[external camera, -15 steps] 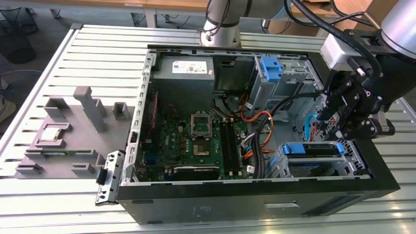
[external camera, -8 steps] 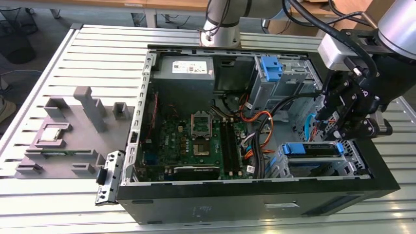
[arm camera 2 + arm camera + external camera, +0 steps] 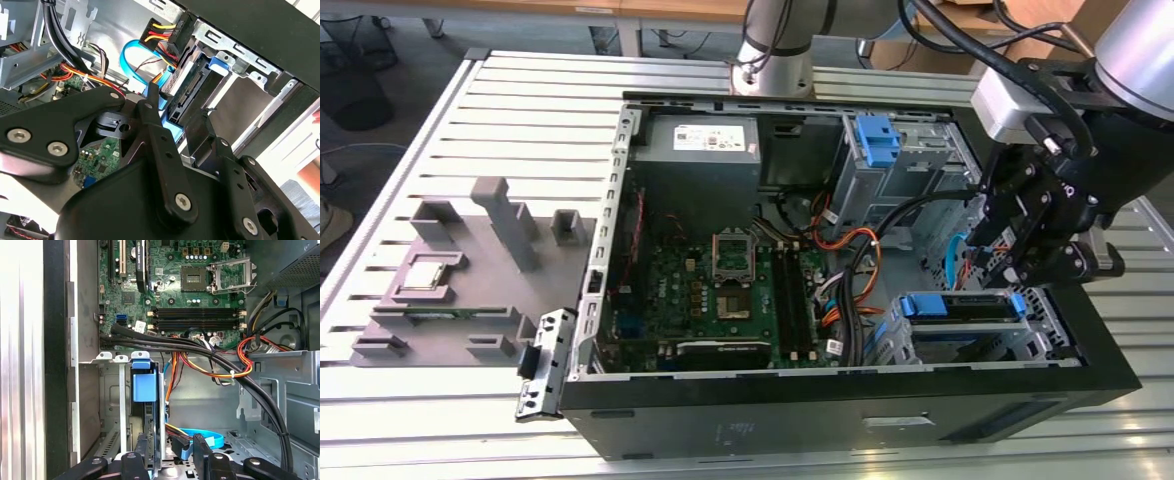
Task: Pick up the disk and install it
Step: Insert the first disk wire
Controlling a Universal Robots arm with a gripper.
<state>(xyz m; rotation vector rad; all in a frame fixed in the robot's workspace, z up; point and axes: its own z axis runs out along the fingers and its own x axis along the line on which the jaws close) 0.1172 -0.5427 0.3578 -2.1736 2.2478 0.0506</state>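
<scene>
the work is at the install step. the disk (image 3: 963, 306) sits already in the drive cage (image 3: 1051, 335) of the open computer case (image 3: 854, 415), toward the exterior view's right. the pincer (image 3: 170, 442) stands part open beside it (no grip on the blue carrier). whether the disk is fully home cannot be told; any more seating would call for a straight push along the cage.
</scene>
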